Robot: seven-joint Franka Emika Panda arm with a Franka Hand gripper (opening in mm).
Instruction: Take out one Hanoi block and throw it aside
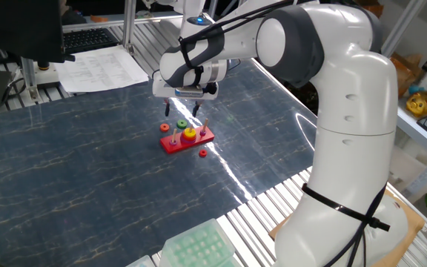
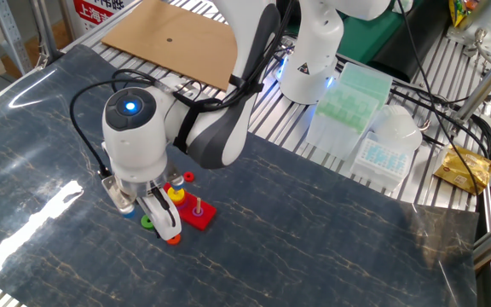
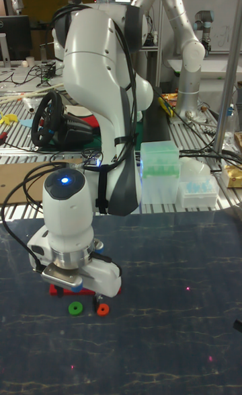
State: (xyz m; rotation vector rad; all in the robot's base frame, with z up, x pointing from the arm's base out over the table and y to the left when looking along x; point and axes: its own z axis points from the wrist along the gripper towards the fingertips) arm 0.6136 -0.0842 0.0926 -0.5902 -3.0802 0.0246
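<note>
The Hanoi block [image 1: 181, 124] [image 2: 147, 223] [image 3: 75, 309], a small green ring, lies flat on the dark table just beside the red three-peg base [image 1: 187, 139] [image 2: 198, 213]. My gripper [image 1: 181, 111] [image 2: 147, 213] hangs directly above it, open, with nothing between its fingers. A yellow ring [image 1: 190, 133] [image 2: 177, 194] sits on the base's middle peg and a purple ring [image 1: 164, 127] on an end peg. An orange-red ring [image 1: 202, 153] [image 2: 173, 240] [image 3: 102, 309] lies loose on the table next to the base.
A green-tinted plastic rack [image 1: 199, 248] [image 2: 348, 95] [image 3: 160, 166] and a white box [image 2: 386, 149] stand at the table's edge by the arm's foot. Papers [image 1: 102, 68] and a cardboard sheet [image 2: 173, 38] lie beyond the far edge.
</note>
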